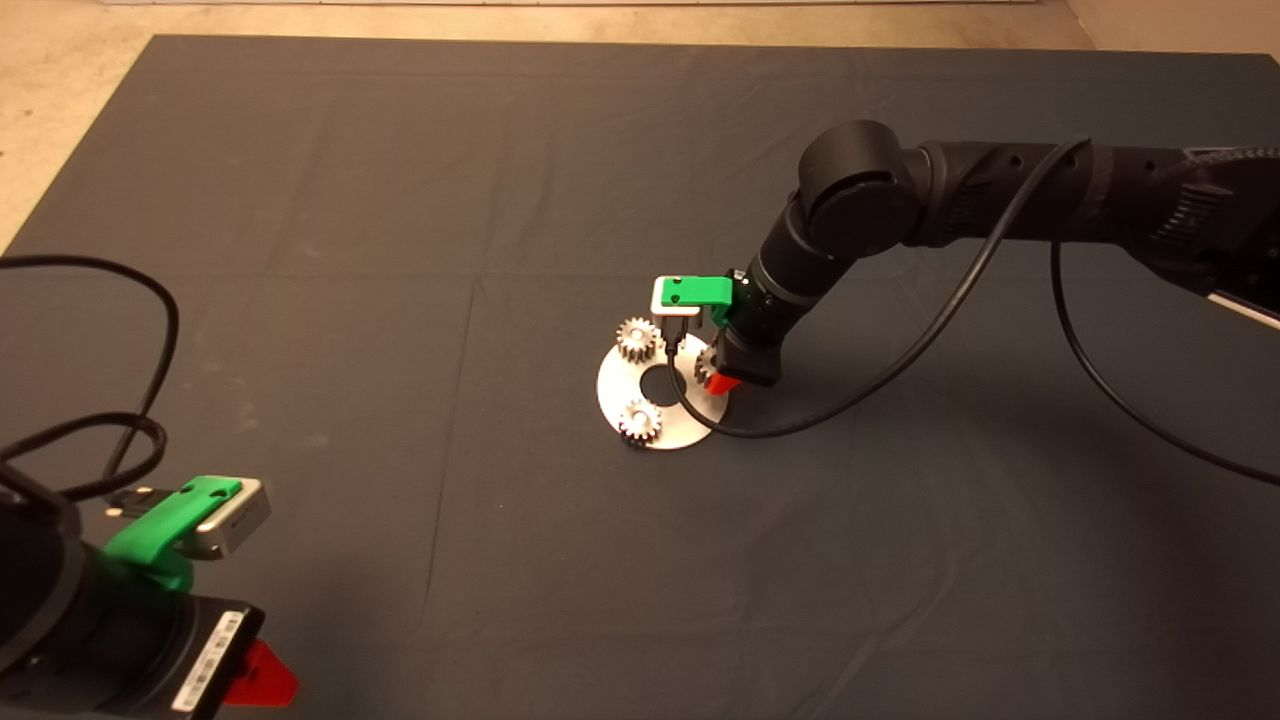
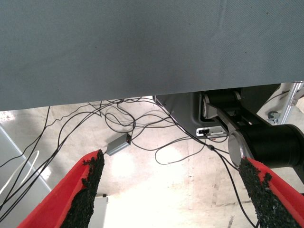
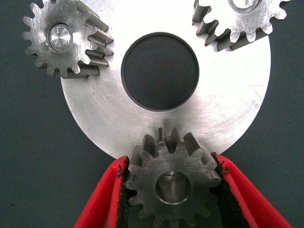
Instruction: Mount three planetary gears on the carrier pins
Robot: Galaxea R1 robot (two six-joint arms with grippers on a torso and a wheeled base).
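A flat round shiny metal disc with a central hole (image 1: pixel 620 392) lies near the centre of the dark mat (image 1: pixel 400 250). Small silvery-grey spur gears sit on its pins at about eleven (image 1: pixel 637 339), seven (image 1: pixel 639 421) and three o'clock (image 3: pixel 172 184). The last lies between the right red gripper (image 3: pixel 172 190) fingers, apparently touching both. The left red gripper (image 2: pixel 173 199) waits at the mat's lower left.

- a dark mat (image 1: pixel 400 250) covers the bench; it has soft creases in it
- pale floor (image 1: pixel 60 90) shows past the far edge and the left edge of the mat
- in the left wrist view, thin black wires (image 2: pixel 118 118) lie in loops on the pale floor
- a small grey box (image 2: pixel 118 144) lies among the wires; a wire runs into it
- a metal frame (image 2: pixel 289 102) stands at the side
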